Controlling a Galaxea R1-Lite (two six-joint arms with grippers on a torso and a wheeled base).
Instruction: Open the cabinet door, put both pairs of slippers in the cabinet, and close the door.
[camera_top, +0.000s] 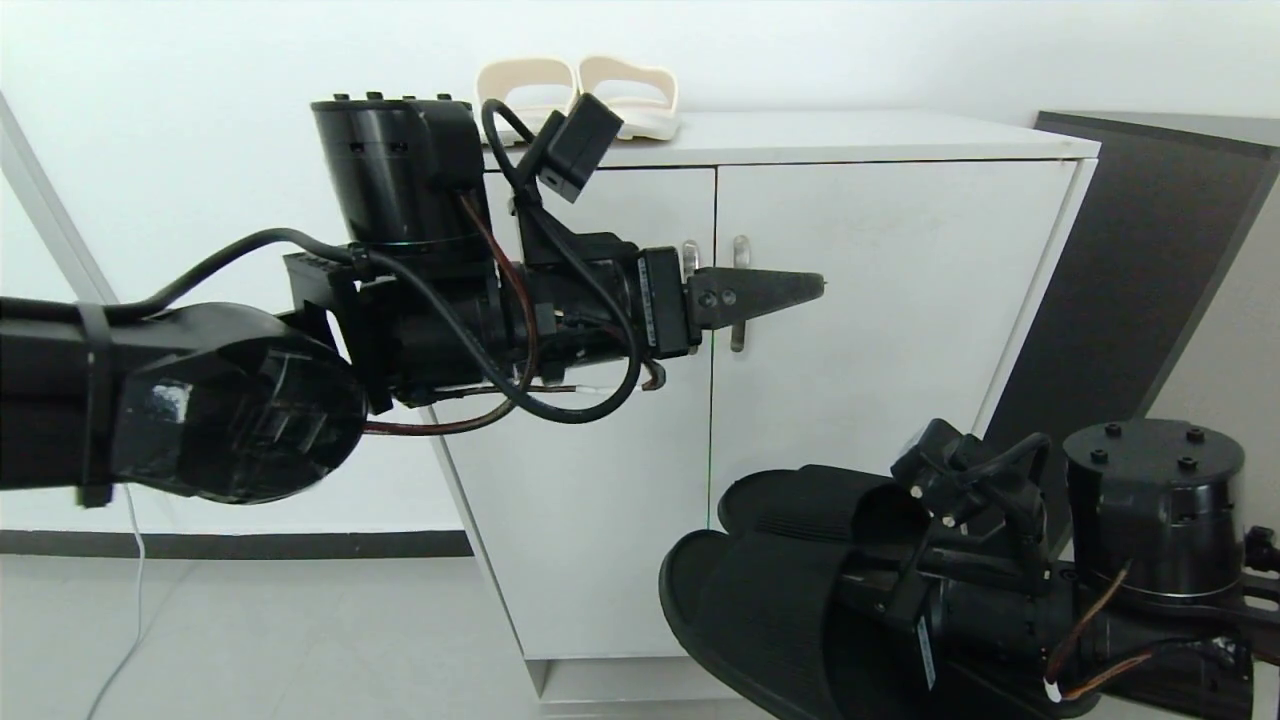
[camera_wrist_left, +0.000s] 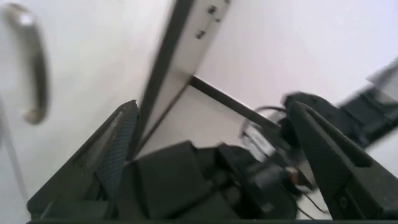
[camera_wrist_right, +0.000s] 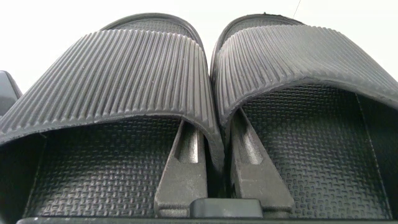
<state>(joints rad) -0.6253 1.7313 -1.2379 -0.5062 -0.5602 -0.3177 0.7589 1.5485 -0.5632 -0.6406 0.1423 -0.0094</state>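
Note:
The white cabinet (camera_top: 880, 280) has both doors shut, with two metal handles (camera_top: 738, 335) at the middle seam. A cream pair of slippers (camera_top: 580, 95) rests on its top. My left gripper (camera_top: 815, 287) hovers in front of the handles, level with them. In the left wrist view the left gripper (camera_wrist_left: 211, 109) is open, and one handle (camera_wrist_left: 34, 68) lies outside its fingers (camera_wrist_left: 106, 155). Low on the right, my right gripper (camera_wrist_right: 214, 124) is shut on the black pair of slippers (camera_top: 770, 590), pinching the two inner strap walls (camera_wrist_right: 211, 106) together.
A dark grey panel (camera_top: 1150, 250) leans beside the cabinet's right side. A white wall with a black baseboard (camera_top: 230, 543) runs to the left. A thin cable (camera_top: 130, 600) trails over the grey floor (camera_top: 300, 640) at lower left.

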